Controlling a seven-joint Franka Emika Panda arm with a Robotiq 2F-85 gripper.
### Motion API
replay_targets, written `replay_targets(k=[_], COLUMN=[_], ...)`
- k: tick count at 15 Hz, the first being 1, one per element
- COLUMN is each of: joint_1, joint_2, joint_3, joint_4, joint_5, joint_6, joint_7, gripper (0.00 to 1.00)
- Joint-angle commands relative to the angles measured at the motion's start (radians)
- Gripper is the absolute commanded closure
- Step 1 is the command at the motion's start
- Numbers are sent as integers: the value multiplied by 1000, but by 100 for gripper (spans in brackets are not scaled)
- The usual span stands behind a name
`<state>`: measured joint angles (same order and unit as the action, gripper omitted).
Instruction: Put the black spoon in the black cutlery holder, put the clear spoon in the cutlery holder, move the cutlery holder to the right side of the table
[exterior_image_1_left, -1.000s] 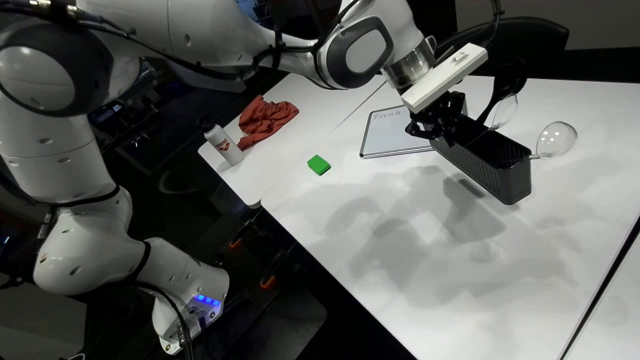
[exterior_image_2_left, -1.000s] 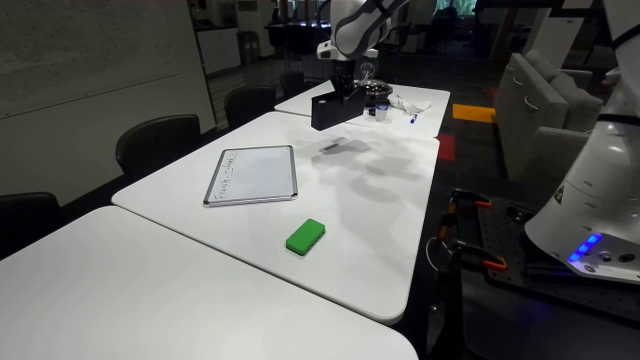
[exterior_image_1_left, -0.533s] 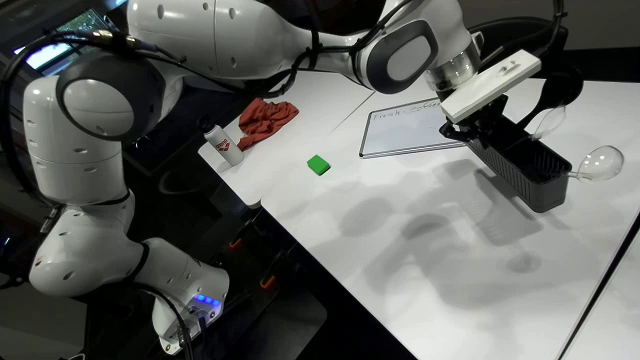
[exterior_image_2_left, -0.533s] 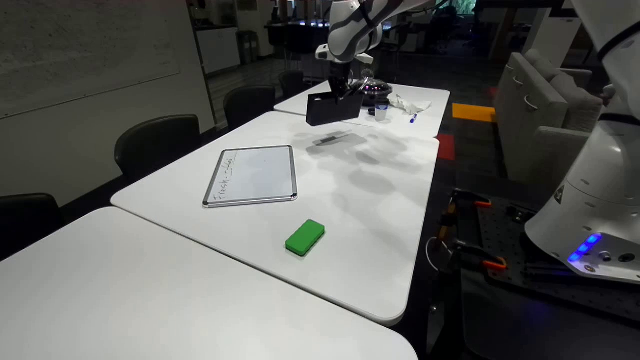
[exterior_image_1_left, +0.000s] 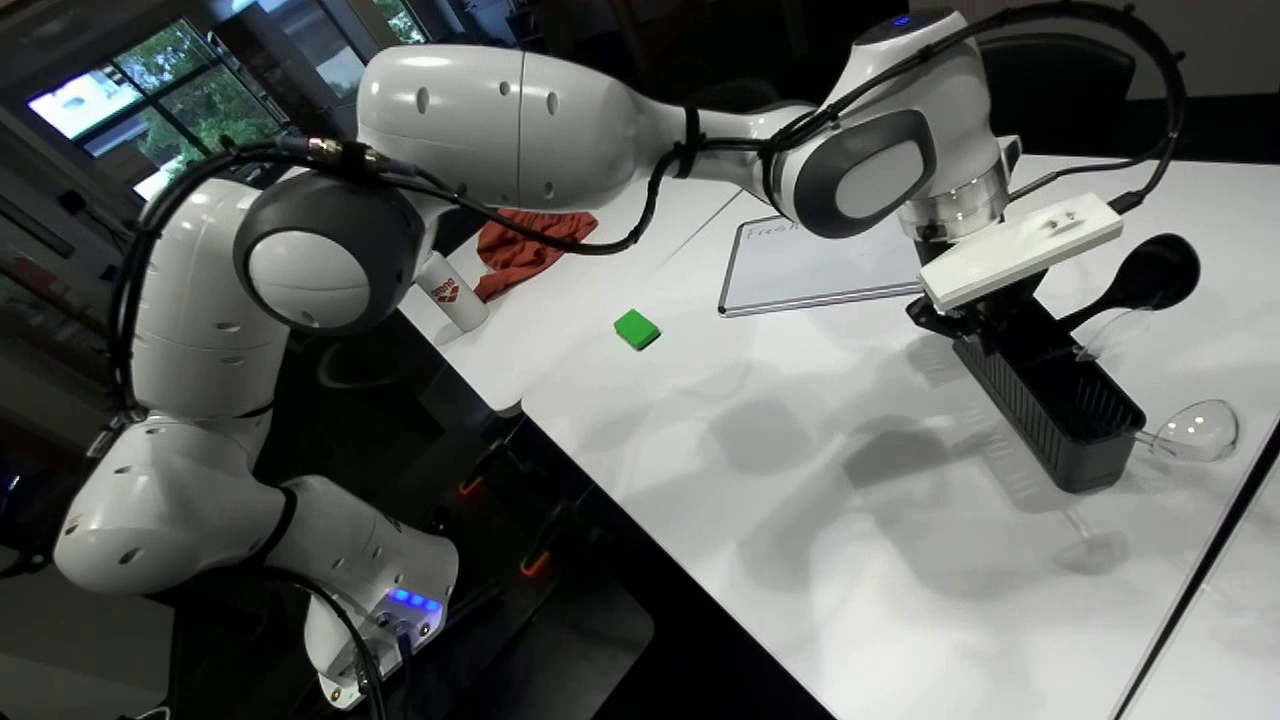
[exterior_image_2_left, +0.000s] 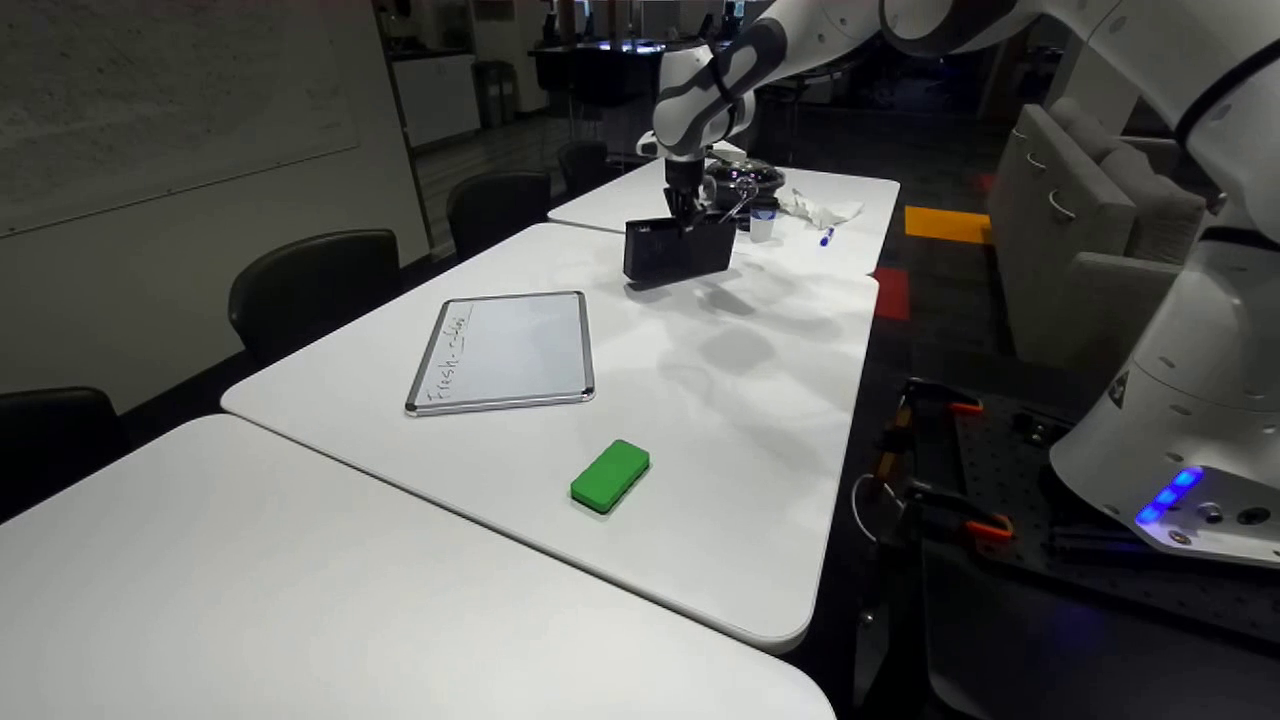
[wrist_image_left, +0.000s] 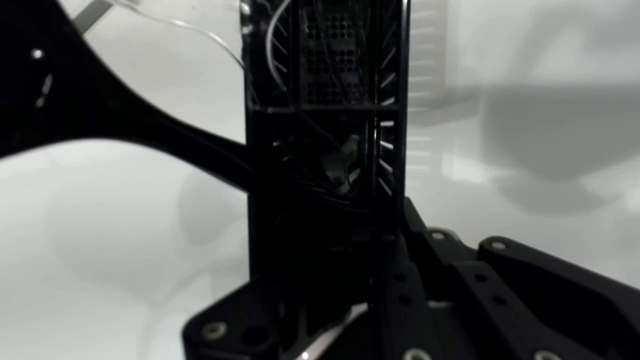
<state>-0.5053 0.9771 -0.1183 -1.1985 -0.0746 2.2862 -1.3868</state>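
white table (exterior_image_1_left: 1000, 650) lies under the holder (exterior_image_1_left: 1040, 437); gripper (exterior_image_1_left: 977, 338) pinches its wall, and the black spoon (exterior_image_1_left: 1155, 273) and two clear spoons (exterior_image_1_left: 1197, 432) lean inside, bowls jutting past the rim.

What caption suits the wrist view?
Jaws grip the cutlery holder, with the black spoon sticking out over its side.

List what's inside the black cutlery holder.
Handles of the black spoon and two clear spoons; their bowls project past the rim of the black cutlery holder. The end beneath the jaws gripping it is covered and dark: can't tell what's there.
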Motion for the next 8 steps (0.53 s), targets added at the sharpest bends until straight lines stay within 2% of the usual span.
replay_targets(k=[1,8], joint_1=[2,26], joint_2=[60,125], joint_3=[-9,-35], joint_4=[112,215], joint_5=[5,-29], joint_6=[-76,-133], joint_7=[58,160], gripper=[99,99])
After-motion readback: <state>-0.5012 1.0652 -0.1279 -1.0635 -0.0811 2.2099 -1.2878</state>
